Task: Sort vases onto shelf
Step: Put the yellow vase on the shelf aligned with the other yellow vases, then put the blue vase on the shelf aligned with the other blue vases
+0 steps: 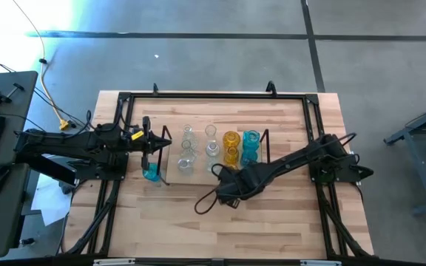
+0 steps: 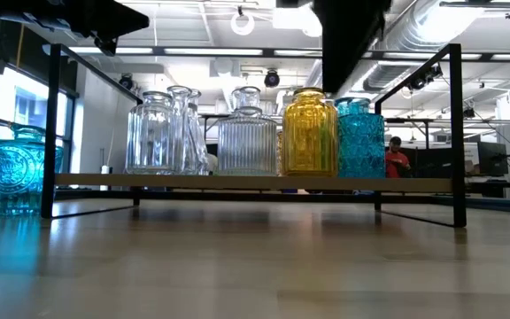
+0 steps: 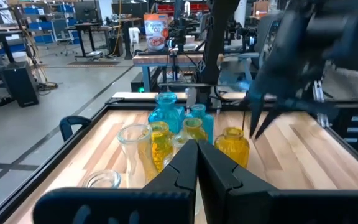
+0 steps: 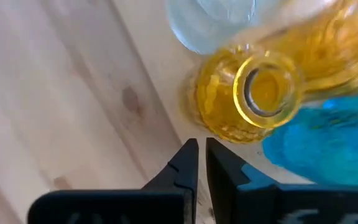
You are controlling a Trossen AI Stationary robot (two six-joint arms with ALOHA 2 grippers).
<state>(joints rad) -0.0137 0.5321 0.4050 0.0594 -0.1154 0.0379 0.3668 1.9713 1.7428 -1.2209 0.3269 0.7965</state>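
The shelf [image 2: 237, 181] is a low board with black wire frames at its ends [image 1: 265, 137]. On it stand several clear vases [image 1: 186, 151], three amber ones [image 1: 231, 146] and two turquoise ones [image 1: 250, 146]. One more turquoise vase [image 1: 151, 174] [image 2: 14, 173] stands upright on the table just outside the shelf's left end. My left gripper [image 1: 154, 142] [image 3: 197, 149] hovers shut at that left end, above this vase. My right gripper [image 1: 217, 171] [image 4: 199, 152] is shut at the shelf's near side, beside an amber vase [image 4: 253, 93] seen from above, apart from it.
A black frame [image 1: 198, 96] rims the wooden table. Bare wood lies on the near side of the shelf [image 1: 220, 229]. The right arm [image 2: 348, 44] hangs down over the shelf's right part in the low view. A person [image 2: 397, 158] is far off in the room behind.
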